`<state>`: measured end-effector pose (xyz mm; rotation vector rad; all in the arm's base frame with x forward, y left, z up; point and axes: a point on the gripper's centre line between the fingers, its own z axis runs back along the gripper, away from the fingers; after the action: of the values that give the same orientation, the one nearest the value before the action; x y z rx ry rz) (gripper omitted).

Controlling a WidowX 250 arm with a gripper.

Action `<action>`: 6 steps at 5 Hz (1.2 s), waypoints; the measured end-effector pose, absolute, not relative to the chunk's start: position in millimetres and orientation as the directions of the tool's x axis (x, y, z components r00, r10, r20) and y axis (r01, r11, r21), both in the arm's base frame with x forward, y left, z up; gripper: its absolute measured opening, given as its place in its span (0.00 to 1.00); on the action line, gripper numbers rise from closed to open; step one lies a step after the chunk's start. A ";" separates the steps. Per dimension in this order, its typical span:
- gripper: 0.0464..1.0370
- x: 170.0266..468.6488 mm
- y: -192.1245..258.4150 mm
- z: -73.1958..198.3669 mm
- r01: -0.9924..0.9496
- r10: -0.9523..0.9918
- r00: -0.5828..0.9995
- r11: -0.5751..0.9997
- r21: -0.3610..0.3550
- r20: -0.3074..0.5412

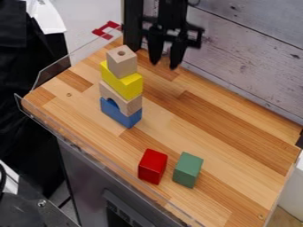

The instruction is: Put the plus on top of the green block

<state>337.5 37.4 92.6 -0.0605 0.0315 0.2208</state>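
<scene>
1. The black gripper (165,60) hangs with its tips downward near the far edge of the table, to the right of the stacked tower in the view. Its jaws stand open, their two tips apart with a gap between them.
2. Nearest to it is the tower. On top sits a plain wooden cube (122,64) with a round hole in its upper face.
3. The cube rests on a yellow block (125,86) whose top is flat.
4. Under the yellow block is a plain wooden arch (131,105), its curved opening facing down.
5. A blue block (121,115) forms the tower's base and stands on the table (195,116).
6. Well apart from the tower, toward the near edge, a green block (188,170) stands directly on the table.
7. A red block (152,166) stands just beside the green block, on its left in the view, with a narrow gap between them.
8. Beyond the table's far left corner lies an angular red shape (107,29). I cannot tell whether this is the plus, so the plus's place is uncertain.
9. A clear guard (53,74) borders the table's left side, and a grey plank wall (248,57) rises behind it.
</scene>
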 end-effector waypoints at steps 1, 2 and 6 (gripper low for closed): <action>0.37 325.7 37.0 121.1 -0.217 0.219 0.975 0.974 -0.063 0.026; 0.37 309.5 28.1 118.0 -0.204 0.204 0.979 0.975 -0.087 0.001; 0.37 267.0 -32.5 85.7 -0.079 0.059 0.986 0.989 -0.127 -0.155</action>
<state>267.0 -32.5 85.7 -0.1335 0.1511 0.0692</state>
